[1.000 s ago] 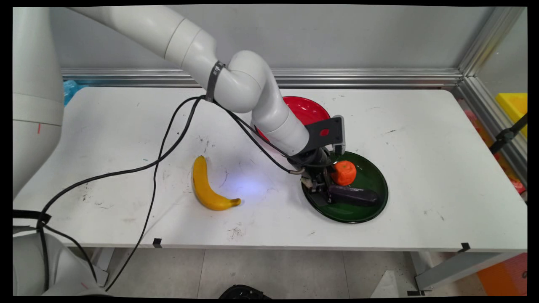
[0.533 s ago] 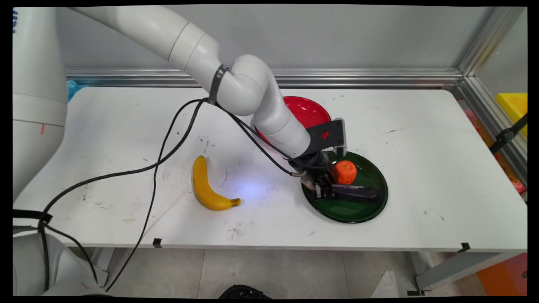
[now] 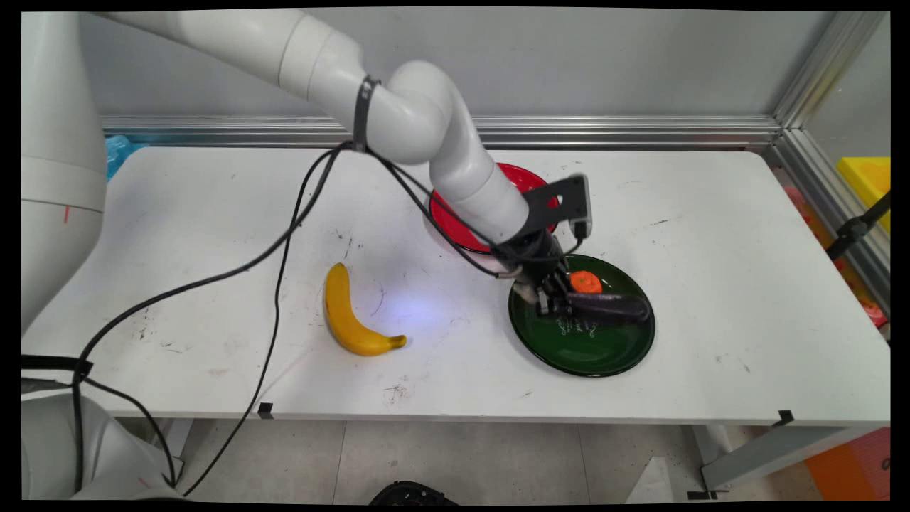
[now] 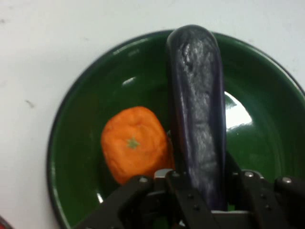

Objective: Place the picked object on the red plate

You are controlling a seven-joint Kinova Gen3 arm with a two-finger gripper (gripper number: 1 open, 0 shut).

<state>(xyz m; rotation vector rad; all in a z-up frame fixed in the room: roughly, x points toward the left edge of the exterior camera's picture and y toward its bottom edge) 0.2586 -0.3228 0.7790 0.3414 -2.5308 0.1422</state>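
Observation:
My gripper (image 3: 558, 304) (image 4: 202, 191) is shut on one end of a dark purple eggplant (image 3: 611, 309) (image 4: 198, 114) and holds it level a little above the green plate (image 3: 590, 355) (image 4: 71, 157). The eggplant's free end sticks out to the right over the plate. An orange tangerine (image 3: 586, 281) (image 4: 136, 143) lies in the plate just behind the eggplant, close beside it.
A red plate (image 3: 522, 186) sits behind the green one, partly hidden by the arm. A yellow banana (image 3: 348, 314) lies on the table to the left. Black cables trail from the arm across the table's left half.
The gripper has closed on the eggplant's left end and lifted it off the green plate, rising and shifting slightly back. The tangerine stays in the plate.

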